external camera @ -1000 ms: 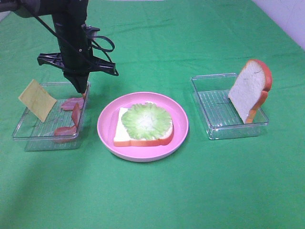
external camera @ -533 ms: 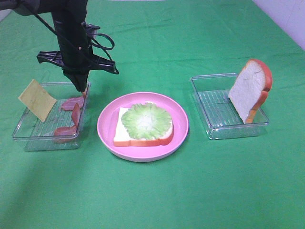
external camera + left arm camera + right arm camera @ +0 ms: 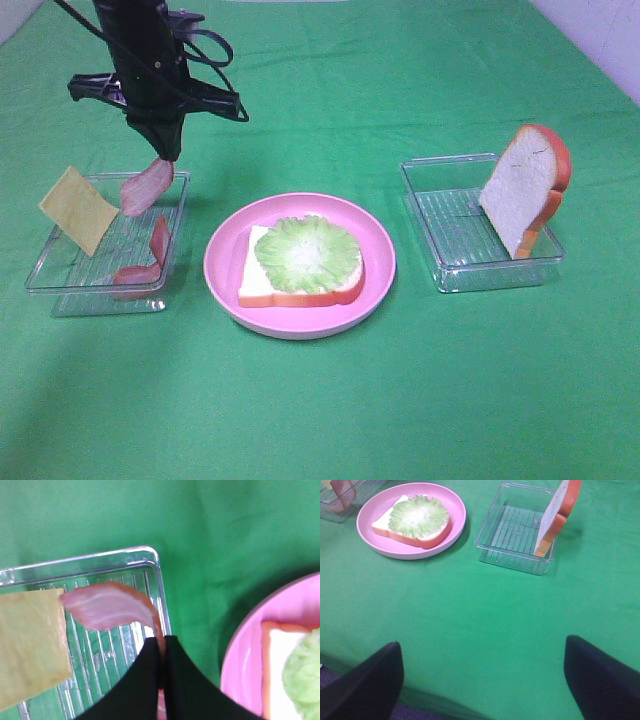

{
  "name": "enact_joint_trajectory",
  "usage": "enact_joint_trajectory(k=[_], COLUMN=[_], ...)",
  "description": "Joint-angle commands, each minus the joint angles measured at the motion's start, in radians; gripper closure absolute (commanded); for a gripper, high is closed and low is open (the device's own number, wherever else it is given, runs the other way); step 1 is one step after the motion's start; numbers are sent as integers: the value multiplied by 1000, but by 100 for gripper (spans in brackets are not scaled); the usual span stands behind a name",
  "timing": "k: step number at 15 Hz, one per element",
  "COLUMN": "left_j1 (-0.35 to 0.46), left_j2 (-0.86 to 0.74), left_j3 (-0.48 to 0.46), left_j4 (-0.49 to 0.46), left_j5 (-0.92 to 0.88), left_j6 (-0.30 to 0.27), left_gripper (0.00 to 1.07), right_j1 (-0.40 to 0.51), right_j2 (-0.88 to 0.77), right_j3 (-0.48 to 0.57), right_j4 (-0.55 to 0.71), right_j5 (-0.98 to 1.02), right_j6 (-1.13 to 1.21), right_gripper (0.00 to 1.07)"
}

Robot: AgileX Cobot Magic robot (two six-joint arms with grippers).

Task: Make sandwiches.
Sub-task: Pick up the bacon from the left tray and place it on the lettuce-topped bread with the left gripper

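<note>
My left gripper (image 3: 163, 160) is shut on a reddish-pink bacon strip (image 3: 145, 187) and holds it above the left clear tray (image 3: 60, 285); the strip also shows in the left wrist view (image 3: 107, 611). A second bacon strip (image 3: 150, 255) and a yellow cheese square (image 3: 78, 209) rest in that tray. A bread slice (image 3: 262, 283) topped with green lettuce (image 3: 307, 253) lies on the pink plate (image 3: 225, 255). Another bread slice (image 3: 526, 187) leans upright in the right clear tray (image 3: 450, 245). My right gripper (image 3: 482, 675) is open, over bare cloth near the table's front.
A green cloth (image 3: 400, 400) covers the whole table. The plate stands between the two trays. A pale wall shows at the far right corner (image 3: 610, 30).
My left gripper has risen from the left tray with one bacon strip, which now hangs above the tray rim. The other bacon strip, cheese, plate and right tray have not moved.
</note>
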Motion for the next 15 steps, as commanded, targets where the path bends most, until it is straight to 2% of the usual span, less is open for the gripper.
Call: enact_joint_trajectory(k=[1,7,9,10,11,12,15], left_j1=[-2,-3,-4,-5,-5,-5,-5], left_j2=[-29,-111,-112,-112,-112,-111,-110], left_j3=[-4,-34,-34,-34,-34,-34,-33], left_j4=[-76,-298,-429,-460,-571,-621,-699], left_j5=[2,-44,-59,-64,-75,-75,-55], left_j6=[52,170,227,241,298,336,379], left_gripper=[107,107,107,107,107,107,107], right_j1=[0,0,0,0,0,0,0], right_j2=[-12,-12,-12,-12,-12,-12,-12], right_j3=[0,0,0,0,0,0,0], right_j4=[-2,-2,-2,-2,-2,-2,-2], right_j5=[-9,-9,-9,-9,-9,-9,-9], right_j6=[-1,0,0,0,1,1,1], right_gripper=[27,27,27,27,27,27,27])
